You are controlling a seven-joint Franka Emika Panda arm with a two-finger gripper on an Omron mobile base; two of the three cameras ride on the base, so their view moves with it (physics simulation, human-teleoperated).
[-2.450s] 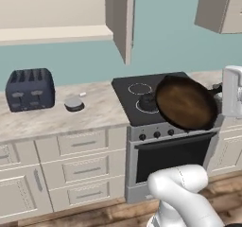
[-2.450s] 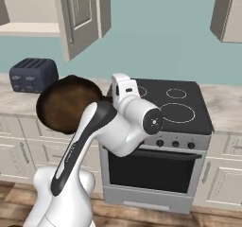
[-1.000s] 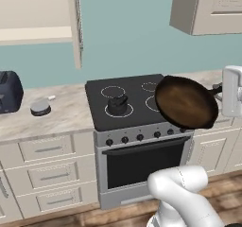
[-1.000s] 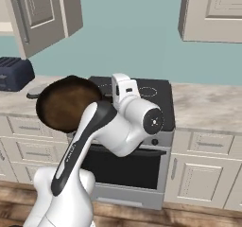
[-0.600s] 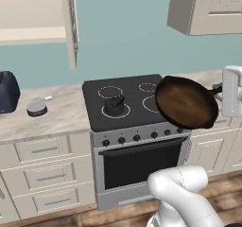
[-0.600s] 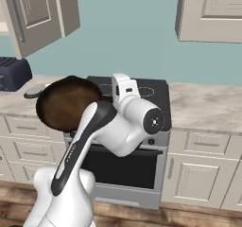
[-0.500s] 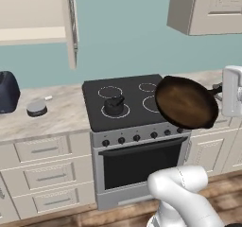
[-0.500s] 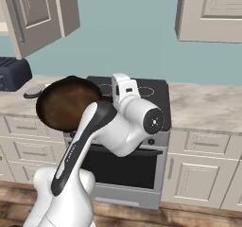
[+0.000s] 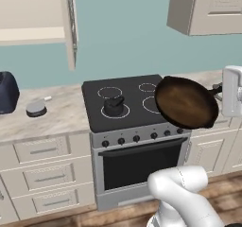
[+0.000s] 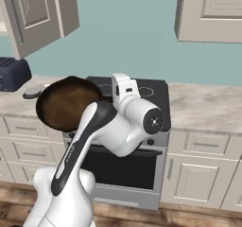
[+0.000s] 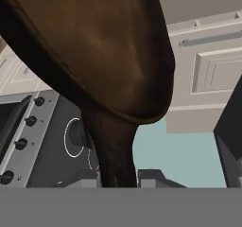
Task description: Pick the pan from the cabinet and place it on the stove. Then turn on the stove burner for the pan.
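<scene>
The pan [image 9: 186,102] was in the air, tilted steeply so its brown inside faced the base cameras, in front of the right side of the stove [image 9: 130,103] and above the counter edge; nothing supported it but the gripper [image 11: 120,179]. In the hand view its handle [image 11: 109,150] ran down between the two finger tips, which were pressed together on it, so the pincer was pinching the pan by the handle (the contact itself sat at the very bottom edge, partly cut off).

On the cooktop a black kettle [image 9: 114,106] occupied the front left ring, while the front right burner [image 9: 154,104] was partly hidden behind the pan, and the back rings lay bare. The knobs [image 9: 137,138] ran along the grey front below. Up left, the cabinet [image 9: 33,22] stood with its door open; a toaster [image 9: 5,92] and a small grey puck-like object [image 9: 36,109] sat on the counter [image 9: 56,117] well apart from the stove.

My judgement was that the risks came from the tilt and the thin grip. A long handle held at its end could let the pan twist in the fingers as it was levelled. Lowered still tilted, the rim would strike the glass first. Drifting left would bump the kettle, and then the wrong knob could be matched to the pan's ring.
</scene>
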